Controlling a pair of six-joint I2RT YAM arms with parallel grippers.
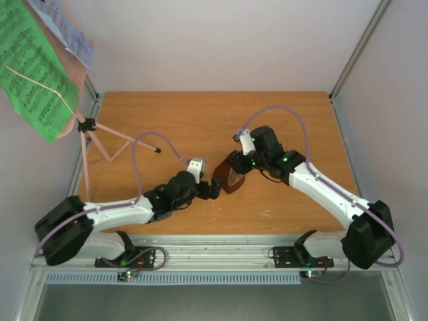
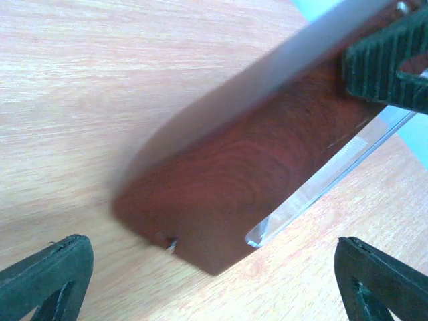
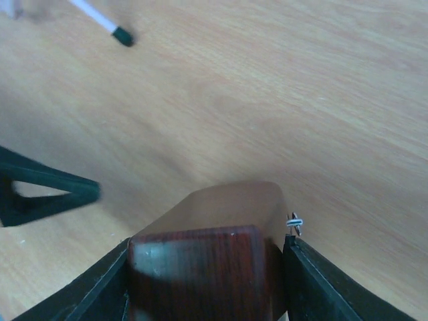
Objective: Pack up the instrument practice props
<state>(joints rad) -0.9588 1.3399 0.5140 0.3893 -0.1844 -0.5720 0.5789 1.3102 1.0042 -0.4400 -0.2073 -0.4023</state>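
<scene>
The metronome (image 1: 231, 175) sits near the middle of the desk (image 1: 200, 114), tipped over at an angle. The right fingers (image 3: 321, 287) are clenched on its two wooden flanks, reaching in from about 2 o'clock. The left fingers (image 2: 47, 281) stand spread wide and hold nothing, just beside its low end at roughly 7 o'clock. From here I cannot tell whether that low corner touches the desk.

The grasp is what worries me. The body tapers and its wood looks polished, so a tilted hold on sloping sides could slide towards the narrow end, and the metronome would drop onto its corner. The clear cover (image 2: 328, 180) runs along one face. If the left fingers close across it rather than on the wood, I reckon it could pop loose or crack. A small metal key (image 3: 294, 221) also juts out right beside one right finger and might snag during a handover.

Off at 9 to 10 o'clock, the pink music stand (image 1: 87, 144) carries the green sheet (image 1: 33, 67) and the white sheet (image 1: 63, 27) high on its head, which looks top-heavy. The left arm's cable (image 1: 137, 167) loops close to a stand foot (image 1: 158, 150). A wide swing of that arm could hook the leg and topple the stand, paper and all.
</scene>
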